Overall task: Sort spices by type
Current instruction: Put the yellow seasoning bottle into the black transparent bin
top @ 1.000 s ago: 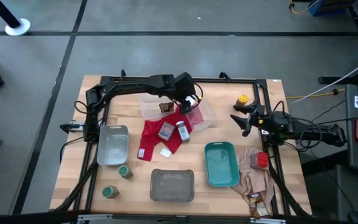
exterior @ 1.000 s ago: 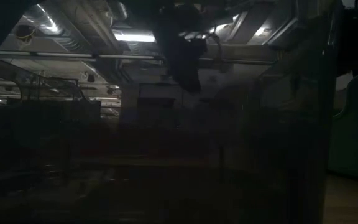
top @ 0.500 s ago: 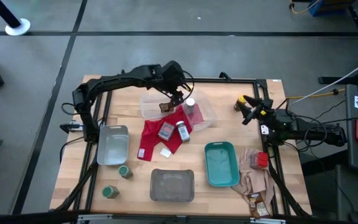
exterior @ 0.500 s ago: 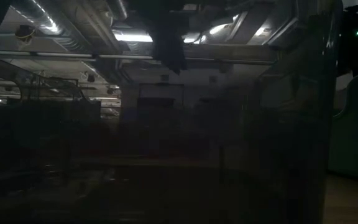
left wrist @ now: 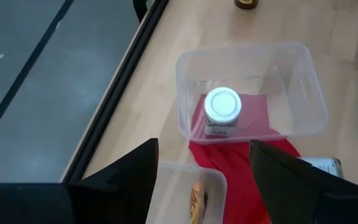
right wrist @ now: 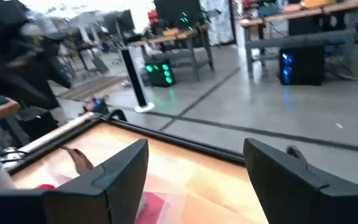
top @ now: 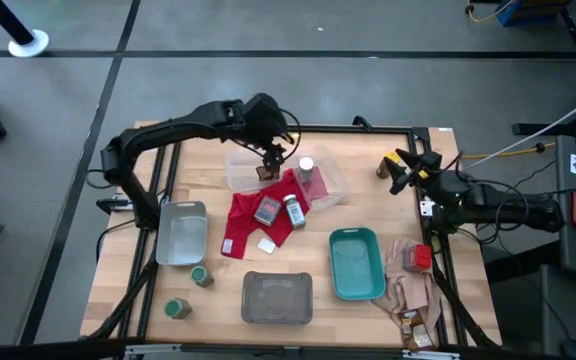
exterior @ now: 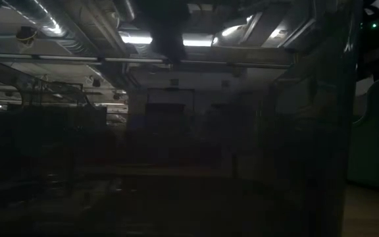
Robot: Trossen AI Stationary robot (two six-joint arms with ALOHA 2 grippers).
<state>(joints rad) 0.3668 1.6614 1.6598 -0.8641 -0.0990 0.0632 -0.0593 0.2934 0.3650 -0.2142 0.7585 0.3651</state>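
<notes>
My left gripper (top: 269, 152) hangs open above the two clear trays. One clear tray (left wrist: 303, 87) holds a white-capped bottle (left wrist: 222, 107) standing upright. The other clear tray (top: 240, 168) holds a dark brown packet (top: 265, 172). My right gripper (top: 405, 170) is open near the table's far right, near the yellow-capped dark jar (left wrist: 246, 3). Nothing shows between its fingers (right wrist: 114, 177) in the right wrist view. A red tin (top: 266, 210) and another bottle (top: 294, 211) lie on the red cloth (top: 238, 235). Two green-lidded jars (top: 201, 276) stand near the left front. I cannot tell whether a finger of my right gripper touches the yellow-capped jar. My left gripper touches nothing.
A grey tray (top: 181, 232), a grey mesh tray (top: 277, 298) and a teal tray (top: 356, 262) sit along the near half. A beige cloth (top: 400, 290) at the right front carries a red tin (top: 420, 258) and brown packets (top: 415, 326). The low view is dark.
My left gripper has drawn back from the clear tray toward the table's left and far edge and has risen; the white-capped bottle stands in that tray, uncovered. My right gripper has moved toward the far edge, near the yellow-capped jar.
</notes>
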